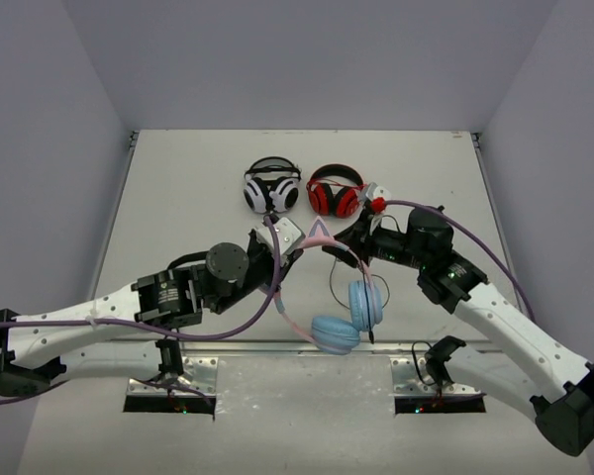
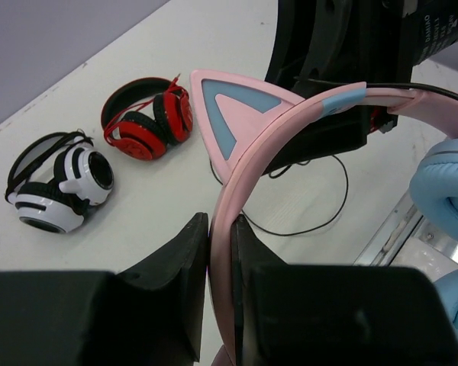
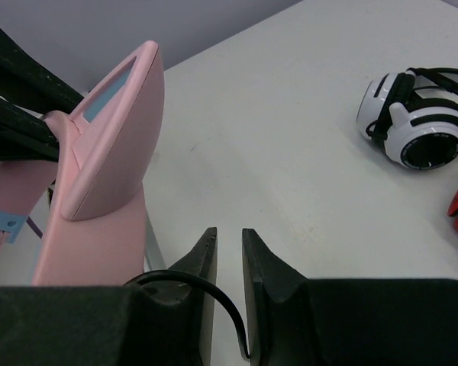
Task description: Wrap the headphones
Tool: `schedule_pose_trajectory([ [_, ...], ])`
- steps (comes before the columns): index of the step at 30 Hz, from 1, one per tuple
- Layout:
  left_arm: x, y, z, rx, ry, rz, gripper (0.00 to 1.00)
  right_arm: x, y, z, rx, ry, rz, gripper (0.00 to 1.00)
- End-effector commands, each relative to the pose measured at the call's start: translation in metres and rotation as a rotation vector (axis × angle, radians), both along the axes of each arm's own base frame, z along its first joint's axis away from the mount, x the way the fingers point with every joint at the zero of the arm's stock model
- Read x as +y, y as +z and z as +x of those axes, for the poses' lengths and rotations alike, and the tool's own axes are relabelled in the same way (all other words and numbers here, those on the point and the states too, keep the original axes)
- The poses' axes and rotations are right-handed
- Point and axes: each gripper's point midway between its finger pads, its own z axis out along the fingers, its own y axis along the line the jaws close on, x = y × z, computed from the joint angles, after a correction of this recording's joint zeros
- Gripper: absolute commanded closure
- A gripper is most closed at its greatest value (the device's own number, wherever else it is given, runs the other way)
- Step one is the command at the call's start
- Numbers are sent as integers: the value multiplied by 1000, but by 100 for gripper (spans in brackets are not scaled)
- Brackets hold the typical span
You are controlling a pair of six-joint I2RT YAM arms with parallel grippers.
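Note:
The headphones have light blue ear cups (image 1: 335,333) hanging above the table's near edge and a thin pink headband (image 2: 227,191) with a cat ear (image 2: 230,113). My left gripper (image 2: 221,219) is shut on the headband and holds it up; it also shows in the top view (image 1: 292,247). My right gripper (image 3: 229,232) is just beyond the cat ear (image 3: 111,130). Its jaws stand a narrow gap apart, and the thin black cable (image 3: 214,293) arcs over the left finger and drops between them. A loop of the cable (image 1: 334,282) hangs below the headband.
White-and-black headphones (image 1: 271,188) and red-and-black headphones (image 1: 335,193) lie side by side on the table behind the grippers. A metal strip (image 1: 277,346) runs along the near table edge under the ear cups. Purple arm cables (image 1: 277,267) trail from both wrists.

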Motion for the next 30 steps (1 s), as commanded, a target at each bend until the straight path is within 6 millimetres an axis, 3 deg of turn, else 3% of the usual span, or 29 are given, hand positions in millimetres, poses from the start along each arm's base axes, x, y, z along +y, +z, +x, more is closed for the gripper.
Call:
schedule_pose_trajectory([
  [1,-15,62,-3,-44,-19,-255,100,12,25,-8,-43,73,101,79],
  [8,5,83,-1,-49,46,-338,100,10,21,-6,-35,45,122,88],
  [10,10,92,-1,-51,56,-367,100,9,16,-7,-38,38,142,85],
  [12,12,97,-3,-50,55,-388,100,8,25,-9,-73,37,192,80],
  [13,14,101,-3,-51,53,-400,100,8,17,-12,-67,43,198,78],
  [23,31,139,-8,-48,75,-575,100,18,33,-27,-127,158,331,75],
  [27,36,158,-10,-56,74,-640,100,25,22,-24,-87,182,336,96],
  [30,31,164,-10,-54,61,-631,100,28,23,-21,-76,186,333,99],
])
